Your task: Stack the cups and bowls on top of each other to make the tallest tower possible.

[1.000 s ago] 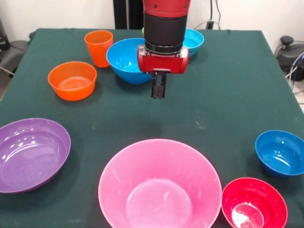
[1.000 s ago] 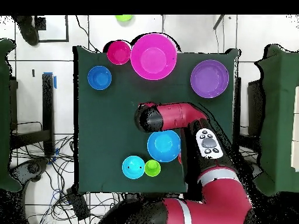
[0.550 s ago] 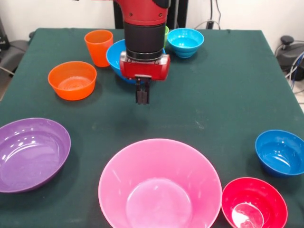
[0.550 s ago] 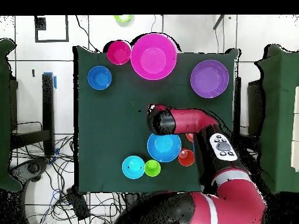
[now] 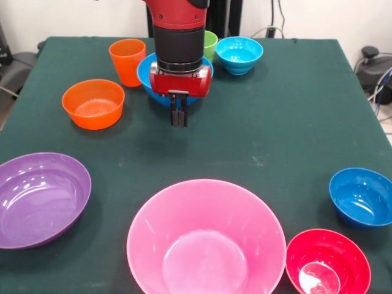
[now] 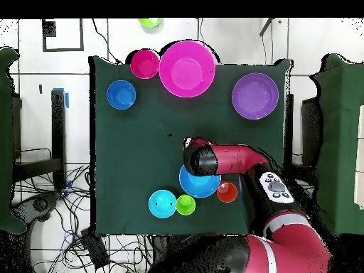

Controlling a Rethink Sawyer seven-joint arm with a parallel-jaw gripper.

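My pincer [image 5: 178, 117] hangs closed, empty, upper centre; descending, it could clip the large blue bowl [image 5: 154, 76] rim.

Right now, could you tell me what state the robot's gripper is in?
Gripper: shut, fingers together, holding nothing, hanging above the table just in front of the large blue bowl.

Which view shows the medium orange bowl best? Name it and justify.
The front view: the orange bowl sits fully exposed beside the orange cup, rim and inside visible. In the overhead view the robot arm covers it, so nothing of it shows there.
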